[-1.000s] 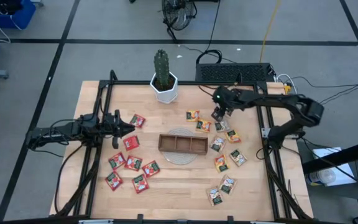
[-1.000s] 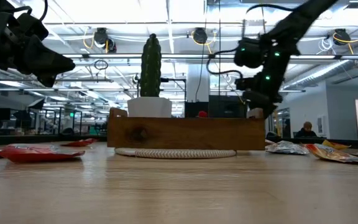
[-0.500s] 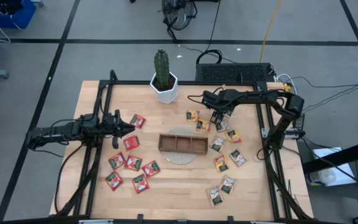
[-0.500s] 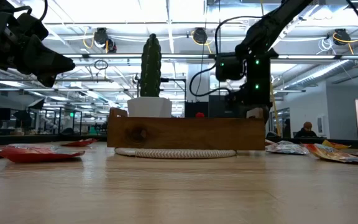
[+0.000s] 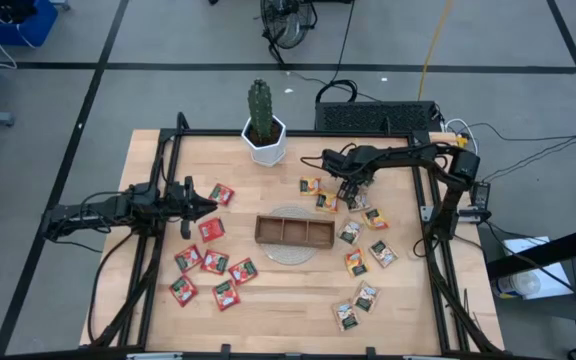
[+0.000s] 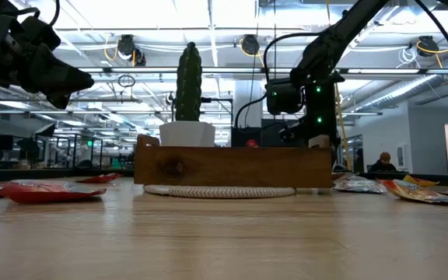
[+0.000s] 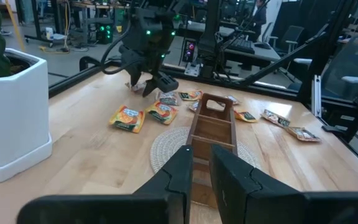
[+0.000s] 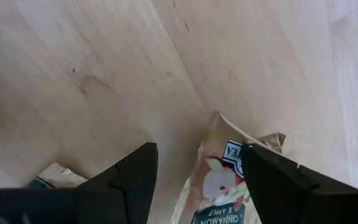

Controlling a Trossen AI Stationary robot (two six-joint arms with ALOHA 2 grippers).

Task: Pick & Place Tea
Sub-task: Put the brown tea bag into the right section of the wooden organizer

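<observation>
One sachet [image 8: 219, 180] lies flat on the table [image 5: 288, 300] just under the right gripper [image 5: 346, 187], among the orange-yellow tea packets to the right of the wooden tray [image 5: 295, 231]. The jaws stand apart over it, empty. Judged from its look, the packet is light, thin and crinkly — likely slippery foil, easily creased. Take hold across a raised edge or corner, not the flat face. Being square, it has no clear long axis; its print runs diagonally in the wrist view. The left gripper [image 5: 205, 206] waits by the red sachets [image 5: 211, 229], fingers nearly together, holding nothing.

"CINNAMON & APPLE" on tea sachet [image 8: 219, 180]
</observation>
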